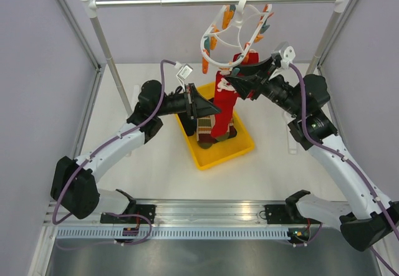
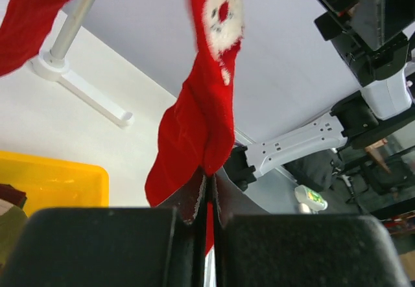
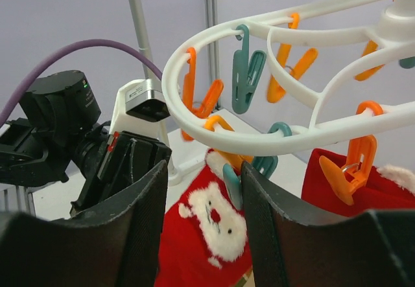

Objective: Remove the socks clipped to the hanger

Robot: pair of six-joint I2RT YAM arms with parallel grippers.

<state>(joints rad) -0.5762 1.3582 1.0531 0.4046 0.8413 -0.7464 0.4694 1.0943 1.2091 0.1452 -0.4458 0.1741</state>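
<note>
The white oval hanger [image 1: 237, 23] hangs from the metal rail with orange and teal clips. A red sock [image 1: 223, 104] with a white bear face hangs from it down toward the yellow tray. My left gripper [image 1: 215, 109] is shut on this sock's middle edge, which is pinched between the fingertips [image 2: 209, 186]. My right gripper [image 1: 242, 76] is open just under the hanger ring [image 3: 272, 141]. Between its jaws, a teal clip [image 3: 232, 184] holding the sock's top [image 3: 211, 229] lies against the right finger. A second red sock [image 3: 343, 183] hangs on an orange clip.
A yellow tray [image 1: 246, 148] under the hanger holds tan patterned and dark socks [image 1: 206, 129]. The metal rail [image 1: 218, 2] stands on two white posts. The other red sock also shows at the upper left of the left wrist view [image 2: 32, 15].
</note>
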